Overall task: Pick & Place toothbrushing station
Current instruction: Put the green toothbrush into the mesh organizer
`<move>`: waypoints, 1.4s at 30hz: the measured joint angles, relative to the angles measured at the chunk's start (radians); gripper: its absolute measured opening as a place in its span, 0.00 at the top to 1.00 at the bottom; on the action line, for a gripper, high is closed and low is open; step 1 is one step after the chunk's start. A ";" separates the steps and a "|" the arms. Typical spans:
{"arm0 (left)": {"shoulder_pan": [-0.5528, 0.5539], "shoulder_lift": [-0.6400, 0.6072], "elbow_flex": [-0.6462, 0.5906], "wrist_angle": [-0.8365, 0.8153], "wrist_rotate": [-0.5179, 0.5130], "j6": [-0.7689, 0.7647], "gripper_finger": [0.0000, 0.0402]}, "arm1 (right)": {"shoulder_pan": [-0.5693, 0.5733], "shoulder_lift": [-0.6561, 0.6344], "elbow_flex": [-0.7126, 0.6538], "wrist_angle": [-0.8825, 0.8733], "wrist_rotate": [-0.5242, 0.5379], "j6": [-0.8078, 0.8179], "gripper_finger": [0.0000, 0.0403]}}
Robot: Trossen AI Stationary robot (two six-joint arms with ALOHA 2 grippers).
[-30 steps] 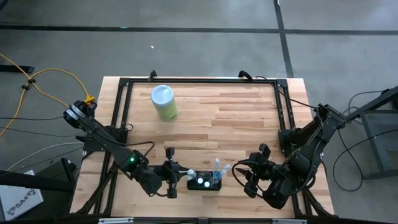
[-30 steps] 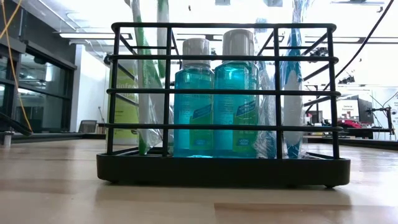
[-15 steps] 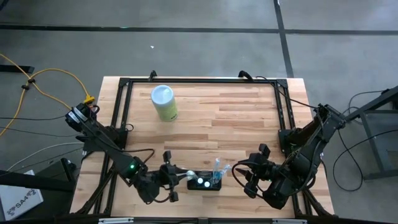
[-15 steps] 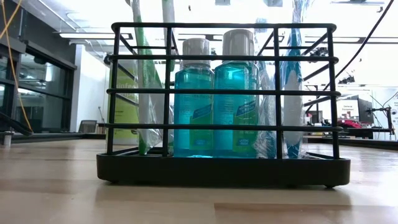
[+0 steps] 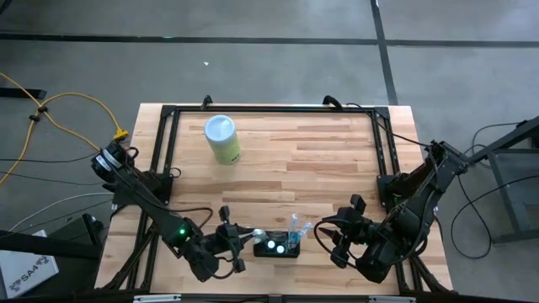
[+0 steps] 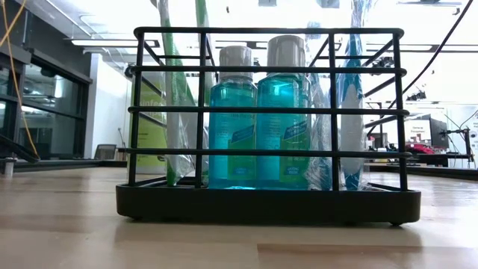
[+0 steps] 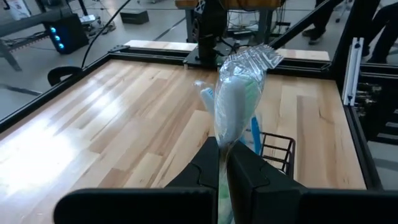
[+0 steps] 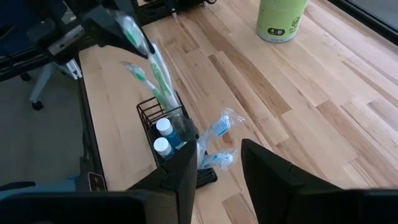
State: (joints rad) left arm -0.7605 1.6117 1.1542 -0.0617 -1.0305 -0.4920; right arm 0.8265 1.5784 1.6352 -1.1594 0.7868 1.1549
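1. black wire toothbrushing station sits at the table's near edge in the high view, between the left gripper just beside it and the right gripper near its other side.
2. low view: station right in front, two blue bottles upright inside.
3. left wrist view: left pincer clamped on a wrapped green toothbrush, station just beyond its tips; lowering the brush straight would keep the wrapper off the wires.
4. right wrist view: right fingers apart, empty, station just ahead.

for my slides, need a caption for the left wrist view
Left gripper shut on a wrapped green toothbrush above the black wire caddy.
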 joint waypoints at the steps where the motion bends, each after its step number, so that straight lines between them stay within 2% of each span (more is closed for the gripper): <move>1: 0.000 0.005 0.000 0.002 -0.002 -0.007 1.00 | 0.000 0.000 0.000 0.001 0.000 0.000 0.71; 12: -0.004 0.011 0.000 -0.034 -0.020 -0.085 1.00 | 0.000 0.000 0.000 0.001 0.000 0.000 0.71; 23: -0.004 0.069 0.001 -0.031 -0.029 -0.155 1.00 | 0.000 0.000 0.000 0.007 0.000 -0.006 0.71; 32: 0.003 0.075 0.001 -0.035 -0.031 -0.170 1.00 | 0.000 0.000 0.000 0.012 0.000 -0.008 0.71; 42: 0.030 0.104 0.001 -0.036 0.030 -0.190 1.00 | 0.000 0.000 0.000 0.012 0.000 -0.010 0.71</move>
State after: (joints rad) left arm -0.7308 1.7162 1.1549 -0.0978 -1.0004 -0.6823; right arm 0.8265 1.5784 1.6352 -1.1474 0.7868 1.1454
